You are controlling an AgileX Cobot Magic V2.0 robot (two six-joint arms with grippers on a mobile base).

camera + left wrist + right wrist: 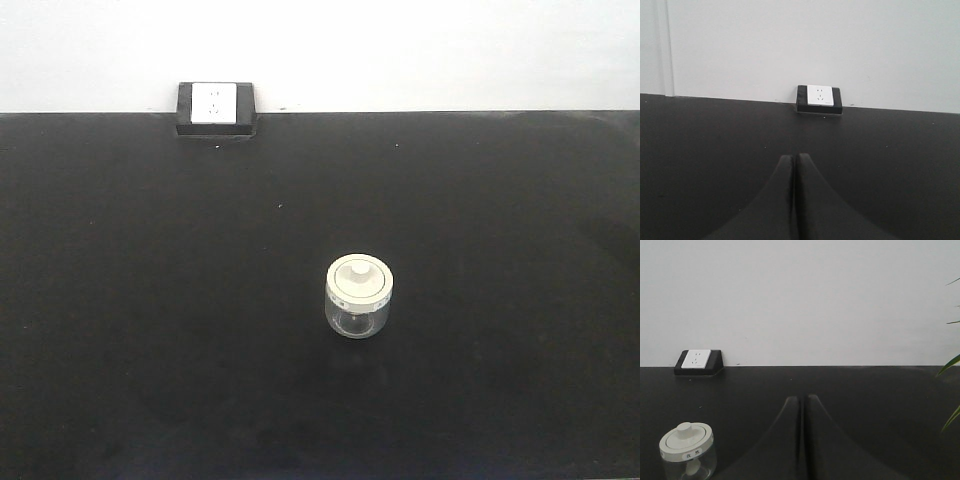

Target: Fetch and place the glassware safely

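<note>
Glass, one lidded jar (pixel 358 297) stands on the black table (pixel 150 300); both tools, left (pixel 793 159) and right (pixel 803 399), pressed together.

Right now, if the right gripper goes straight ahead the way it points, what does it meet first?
Probably nothing soon: the right gripper points across bare black table toward the white wall. The jar sits off to its left, outside that line.

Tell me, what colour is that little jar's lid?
Cream-white lid on a clear glass jar; the front-facing view shows it best.
</note>
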